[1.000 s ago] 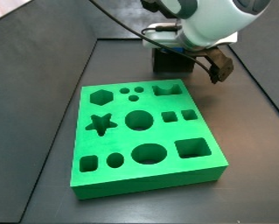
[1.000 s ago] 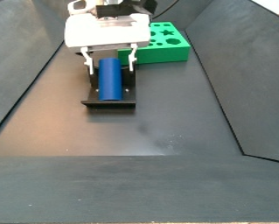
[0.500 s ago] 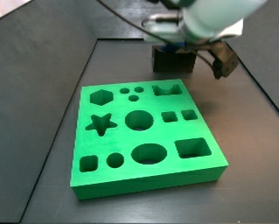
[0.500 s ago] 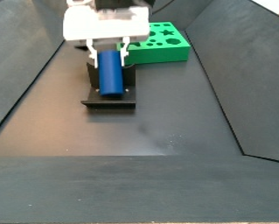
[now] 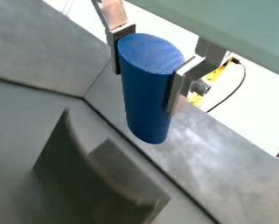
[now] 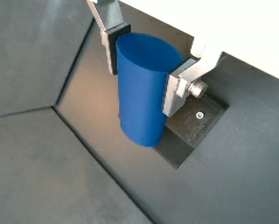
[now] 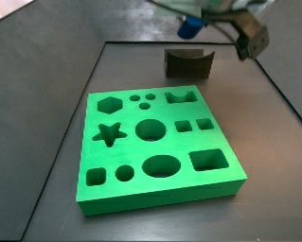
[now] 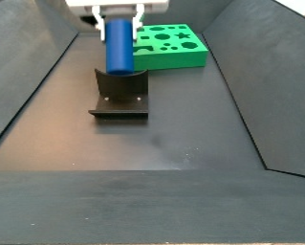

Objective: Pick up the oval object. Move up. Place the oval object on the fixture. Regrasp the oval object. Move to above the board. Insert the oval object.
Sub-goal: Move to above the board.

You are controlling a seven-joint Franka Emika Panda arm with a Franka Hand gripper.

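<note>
In a wrist view, the gripper (image 5: 151, 63) is closed on the oval object (image 5: 149, 83), a smooth blue peg with a rounded oval end. The flat silver fingers (image 5: 114, 24) press against its two sides, so the jaws stand only as far apart as the peg is wide. Below it lies the dark grey floor (image 5: 37, 96) of the work area.

In the other of the wrist views, the gripper (image 6: 148, 70) again clamps the blue peg (image 6: 144, 87) between its silver plates (image 6: 184, 83). Under the peg, apart from it, sits the dark base plate of the fixture (image 6: 193, 127).

In a side view, the large bright green board (image 7: 157, 145) with its star, hexagon, round and square cut-out holes lies flat on the dark floor. Behind it stands the fixture (image 7: 190, 63), a small dark grey-brown block with a curved notch in its top. The gripper (image 7: 245, 33) hangs above and just beside the fixture, at the upper edge of the picture; the blue peg can be seen in it here.

In the remaining side view, the gripper (image 8: 118, 11) holds the blue peg (image 8: 119, 45) tilted in the air, above the fixture (image 8: 120, 94) and clear of it. The green board (image 8: 170, 46) lies just beyond.
</note>
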